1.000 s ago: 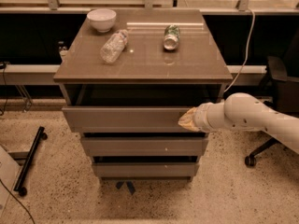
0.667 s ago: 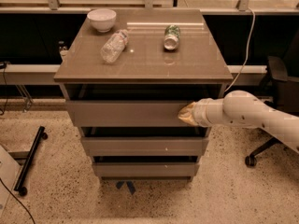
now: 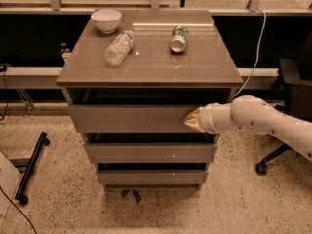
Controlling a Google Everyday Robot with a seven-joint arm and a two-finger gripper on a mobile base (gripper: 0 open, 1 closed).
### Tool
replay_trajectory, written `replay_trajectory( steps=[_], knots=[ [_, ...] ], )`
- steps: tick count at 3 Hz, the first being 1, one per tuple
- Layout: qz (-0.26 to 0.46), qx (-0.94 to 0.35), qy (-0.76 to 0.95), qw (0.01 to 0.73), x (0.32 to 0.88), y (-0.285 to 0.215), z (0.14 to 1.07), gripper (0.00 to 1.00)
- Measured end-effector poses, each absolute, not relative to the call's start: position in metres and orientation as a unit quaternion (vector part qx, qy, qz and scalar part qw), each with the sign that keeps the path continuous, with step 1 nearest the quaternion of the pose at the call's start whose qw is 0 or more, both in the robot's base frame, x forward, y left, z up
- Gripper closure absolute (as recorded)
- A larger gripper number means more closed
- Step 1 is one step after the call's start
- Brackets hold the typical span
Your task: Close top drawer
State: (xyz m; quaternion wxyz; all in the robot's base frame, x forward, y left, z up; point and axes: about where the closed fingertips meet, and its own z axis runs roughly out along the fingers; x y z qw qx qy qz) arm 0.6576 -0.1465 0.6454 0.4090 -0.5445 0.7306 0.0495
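The top drawer [image 3: 131,118] is the uppermost grey-brown flat front of the cabinet; it stands only slightly out from the cabinet body, with a dark gap above it under the tabletop. My gripper [image 3: 191,119] comes in from the right on a white arm and its tan tip presses against the right part of the drawer front. The drawer's inside is hidden.
Two shorter drawers [image 3: 151,152] sit below. On the cabinet top [image 3: 151,62] lie a white bowl [image 3: 106,19], a clear plastic bottle [image 3: 119,48] and a green can [image 3: 179,38]. An office chair [image 3: 287,111] stands at the right, a black stand [image 3: 30,167] at the left floor.
My gripper has moved forward against the drawer front, and the top drawer has slid further into the cabinet.
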Motion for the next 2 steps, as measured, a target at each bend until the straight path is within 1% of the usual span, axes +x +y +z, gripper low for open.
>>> replay_trajectory(
  steps=[1,2],
  knots=[
    [0.051,-0.546,0.730,0.408,0.6574,-0.1438,0.6438,0.04],
    [0.052,-0.546,0.730,0.408,0.6553,-0.1430,0.6436,0.00]
  ],
)
